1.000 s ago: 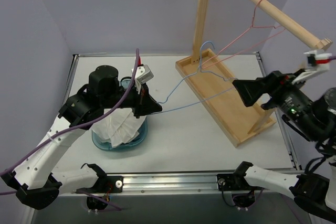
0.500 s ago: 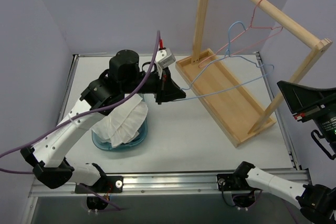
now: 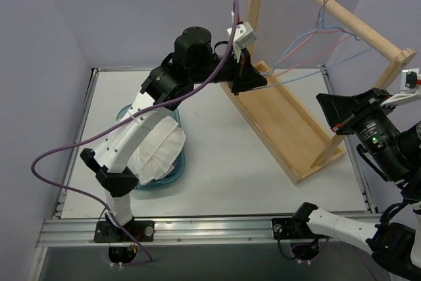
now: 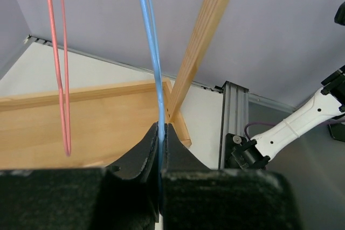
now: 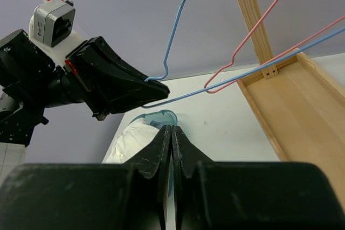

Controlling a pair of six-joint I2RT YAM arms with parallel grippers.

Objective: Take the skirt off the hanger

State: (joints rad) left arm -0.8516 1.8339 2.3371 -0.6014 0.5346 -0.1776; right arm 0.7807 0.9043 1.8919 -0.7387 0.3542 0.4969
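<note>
- R gripper (image 5: pixel 171 133): sitting near-right, jaws pressed together, gripping nothing.
- Skirt (image 3: pixel 158 156): lying bunched in teal basin (image 5: pixel 160 117), near-left. It's clear of the hanger, so judging removal itself done.
- L gripper (image 3: pixel 255 80): raised over mid-table and pinching one corner of the hanger (image 4: pixel 151 52). Blue wire is running up out of the closed tips.
- Key relation: hanger's long axis is running from the L grip rightward and far. Hook end is sitting up-right of the grip, showing above the rack rod (image 3: pixel 375 34) in top view. Can't tell in depth whether the hook is actually over the rod.
- Pink hanger (image 4: pixel 67 150): hanging on the rod just beside.
- Judging next move: L arm, the sole holder, is carrying the hook across the rod, then lowering it. R arm is nearer the rod end but not engaging.
</note>
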